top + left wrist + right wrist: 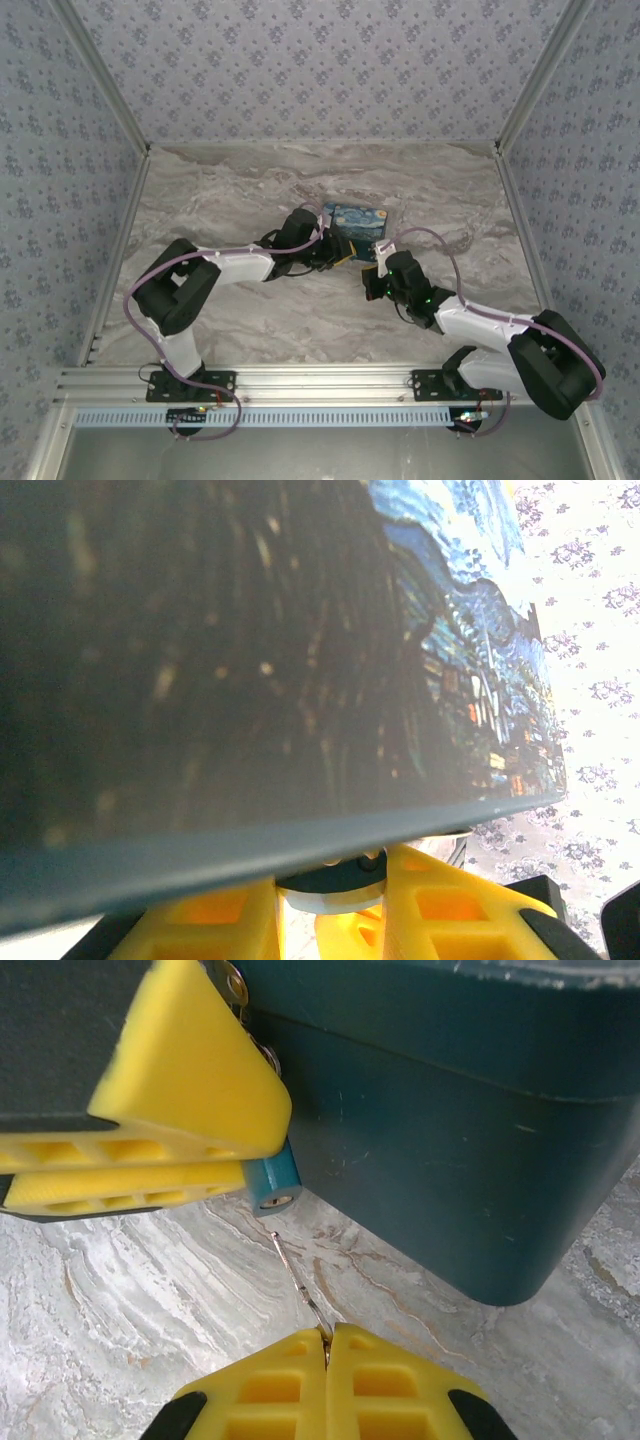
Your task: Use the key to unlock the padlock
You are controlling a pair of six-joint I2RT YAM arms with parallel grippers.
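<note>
the small, light padlock (272, 1182), at the near face of the box (450, 1140), is found pinched by the narrowly set left gripper (258, 1155), and the thin, easily bent key (300, 1285) is clamped at its tail by the fully closed right gripper (327, 1345), a hold judged slip-prone.

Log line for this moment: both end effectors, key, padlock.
left end effector: shut on padlock | right end effector: shut on key | key: tip short of padlock, not inserted

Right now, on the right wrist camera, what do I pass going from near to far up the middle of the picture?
right gripper → key → padlock
</note>
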